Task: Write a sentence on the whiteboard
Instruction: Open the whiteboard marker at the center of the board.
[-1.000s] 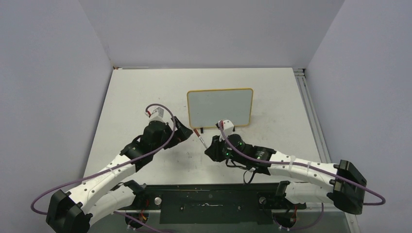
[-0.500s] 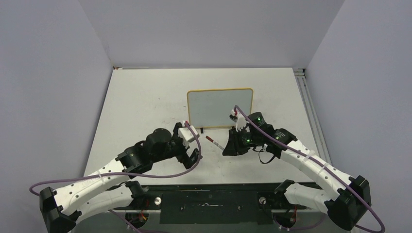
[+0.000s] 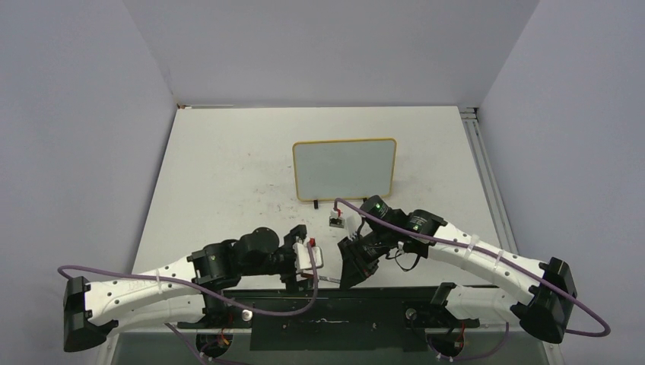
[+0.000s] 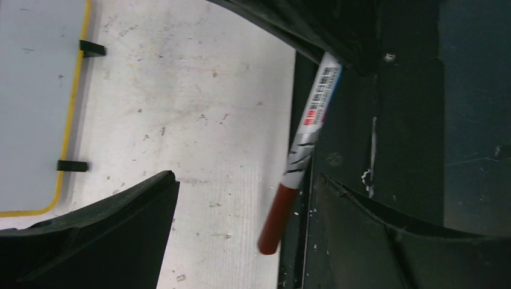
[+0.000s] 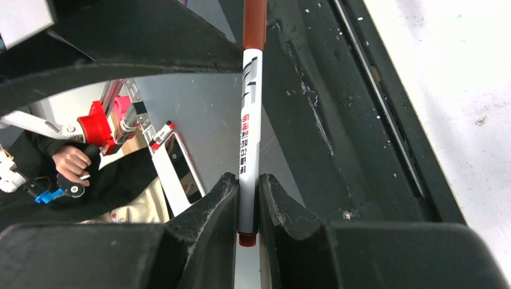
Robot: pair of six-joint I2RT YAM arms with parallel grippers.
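Right gripper (image 5: pixel 248 186), clamping the marker (image 5: pixel 249 138), has retreated from the whiteboard (image 3: pixel 344 168) to the open left gripper (image 4: pixel 247 205).

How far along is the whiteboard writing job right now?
Done: the right gripper is shut on the marker. In hand: the open left gripper brackets its red-brown cap, apparently to pull it off. Left: uncapping and all the writing; the whiteboard is blank.

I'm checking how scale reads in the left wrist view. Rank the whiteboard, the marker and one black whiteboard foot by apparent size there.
1. whiteboard, though cropped by the frame
2. marker, likely nearer the camera
3. black foot
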